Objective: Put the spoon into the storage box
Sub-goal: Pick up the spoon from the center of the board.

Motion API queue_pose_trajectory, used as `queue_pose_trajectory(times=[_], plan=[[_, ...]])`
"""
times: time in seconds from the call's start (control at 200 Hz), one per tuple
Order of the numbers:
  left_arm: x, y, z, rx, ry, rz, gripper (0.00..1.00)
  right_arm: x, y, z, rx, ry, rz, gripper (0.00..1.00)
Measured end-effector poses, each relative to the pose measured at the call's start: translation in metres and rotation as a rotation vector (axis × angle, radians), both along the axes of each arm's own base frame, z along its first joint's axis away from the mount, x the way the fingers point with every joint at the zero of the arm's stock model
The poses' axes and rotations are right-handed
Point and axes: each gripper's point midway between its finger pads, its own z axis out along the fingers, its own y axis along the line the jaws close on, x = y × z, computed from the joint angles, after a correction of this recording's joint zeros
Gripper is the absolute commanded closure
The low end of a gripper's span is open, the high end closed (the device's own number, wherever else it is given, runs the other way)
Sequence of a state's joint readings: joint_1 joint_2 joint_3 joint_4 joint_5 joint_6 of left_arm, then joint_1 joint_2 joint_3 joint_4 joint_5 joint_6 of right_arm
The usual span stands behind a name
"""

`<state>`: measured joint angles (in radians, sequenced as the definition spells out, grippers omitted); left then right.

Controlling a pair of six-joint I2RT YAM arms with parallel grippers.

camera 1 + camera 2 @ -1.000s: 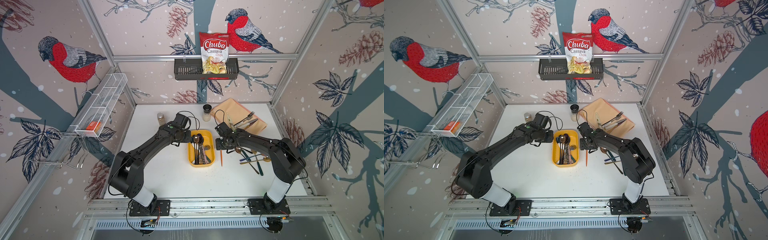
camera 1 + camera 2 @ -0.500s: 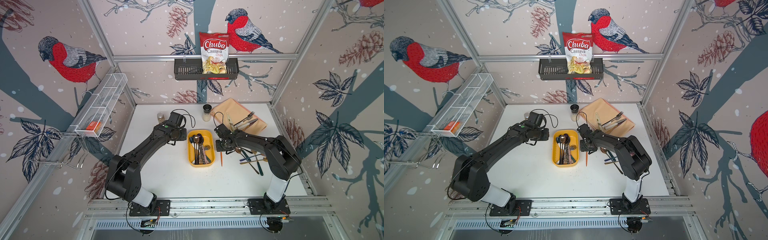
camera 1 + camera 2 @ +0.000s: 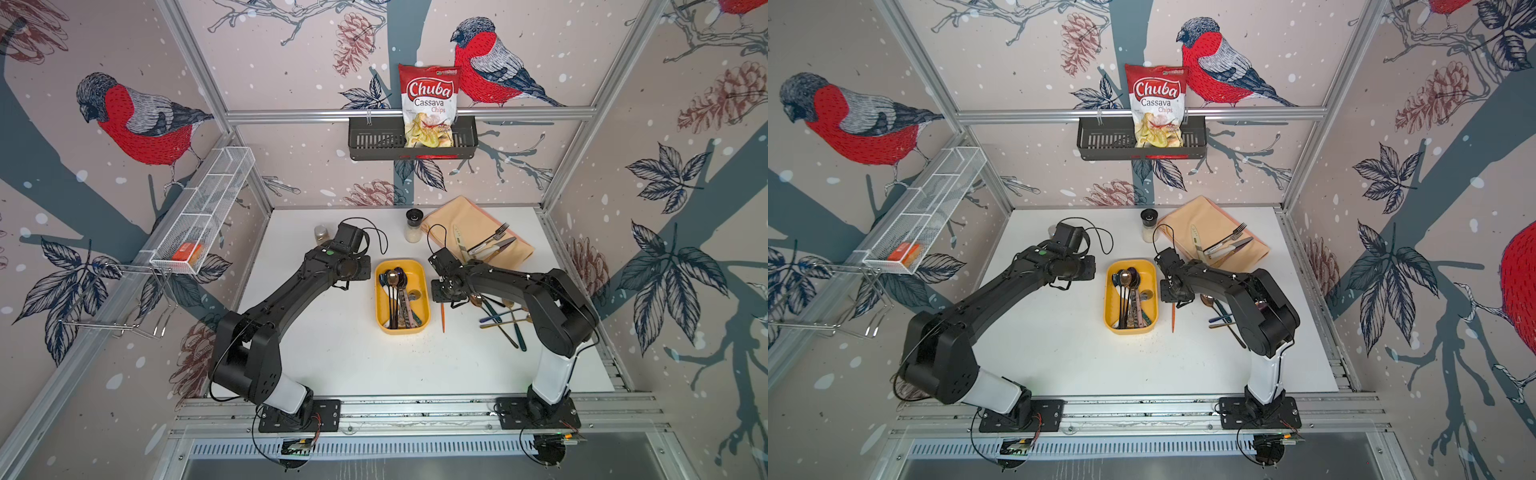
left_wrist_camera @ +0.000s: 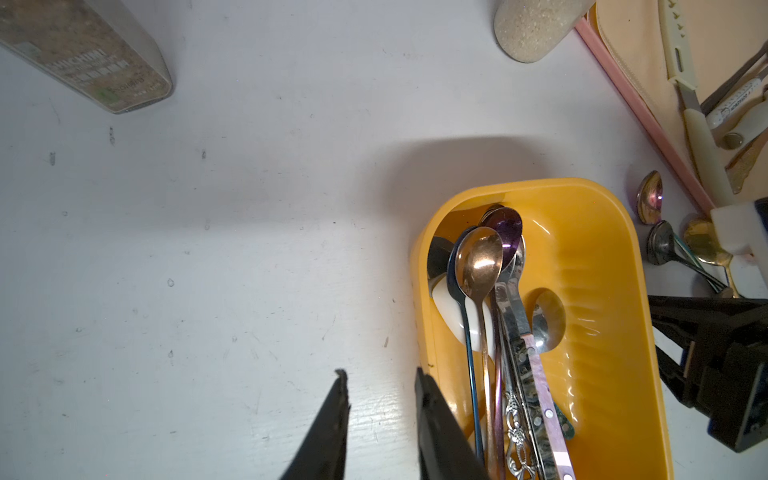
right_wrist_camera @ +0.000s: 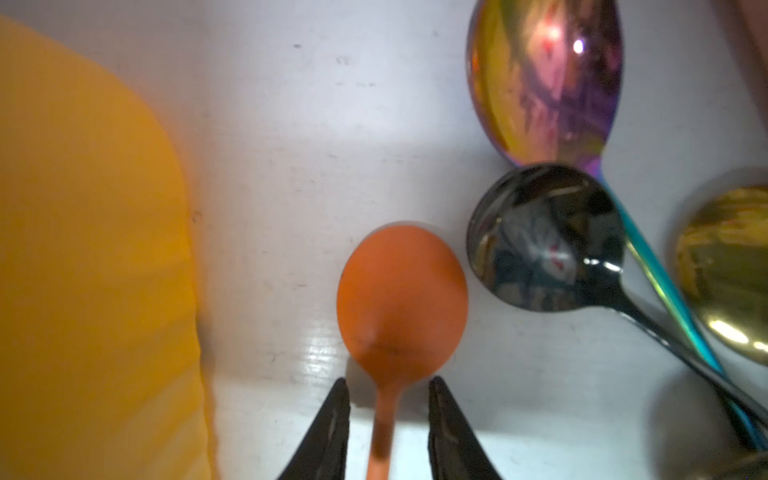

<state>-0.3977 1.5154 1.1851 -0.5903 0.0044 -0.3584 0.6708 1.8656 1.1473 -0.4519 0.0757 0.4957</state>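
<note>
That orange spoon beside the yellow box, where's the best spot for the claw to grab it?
Probably the thin neck just behind the bowl of the orange spoon, from straight above. It lies flat on the table; the bowl is wide, the neck slim enough for the right claw, which straddles it. The storage box and a dark spoon flank it.
</note>
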Motion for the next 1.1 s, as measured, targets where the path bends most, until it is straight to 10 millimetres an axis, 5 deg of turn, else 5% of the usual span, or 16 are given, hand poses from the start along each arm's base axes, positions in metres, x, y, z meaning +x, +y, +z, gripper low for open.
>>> queue_pose_trajectory(times=[0.841, 1.101], plan=[[-0.002, 0.013, -0.006, -0.002, 0.016, 0.015, 0.7, -0.005, -0.001, 0.002, -0.016, 0.016, 0.008, 0.87], [-0.007, 0.025, -0.015, 0.006, 0.036, 0.038, 0.7, 0.007, -0.001, 0.041, -0.006, -0.052, -0.001, 0.88]])
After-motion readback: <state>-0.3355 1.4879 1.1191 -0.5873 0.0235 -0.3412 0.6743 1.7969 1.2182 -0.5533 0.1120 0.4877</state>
